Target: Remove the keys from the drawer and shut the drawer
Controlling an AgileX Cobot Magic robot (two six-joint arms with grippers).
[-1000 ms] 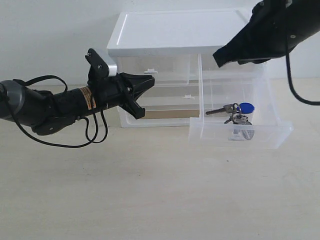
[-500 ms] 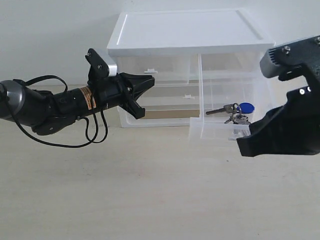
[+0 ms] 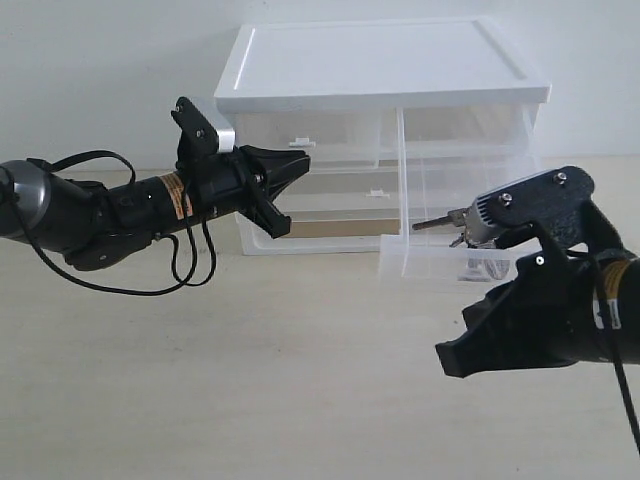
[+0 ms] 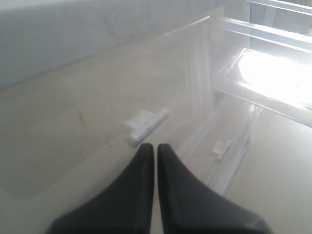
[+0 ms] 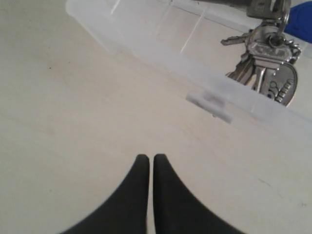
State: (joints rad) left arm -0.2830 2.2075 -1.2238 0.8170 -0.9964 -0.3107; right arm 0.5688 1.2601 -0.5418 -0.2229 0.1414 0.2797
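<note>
The drawer is the cabinet's right small one, pulled far out; its clear front wall carries a white tab handle. Inside lie the keys, silver on a ring with a blue fob. In the exterior view only a key blade and part of the bunch show past the right arm. My right gripper is shut and empty, low over the table in front of the drawer. My left gripper is shut and empty, its tips just short of the left small drawer's tab handle.
The white-topped cabinet stands at the back of the pale table. Its left small drawer and the full-width drawer beneath are pushed in. The right arm's bulk sits in front of the open drawer's right half.
The right arm has swung down from above the cabinet to a low spot in front of the open drawer. The left arm, the drawer and the keys have not moved.
</note>
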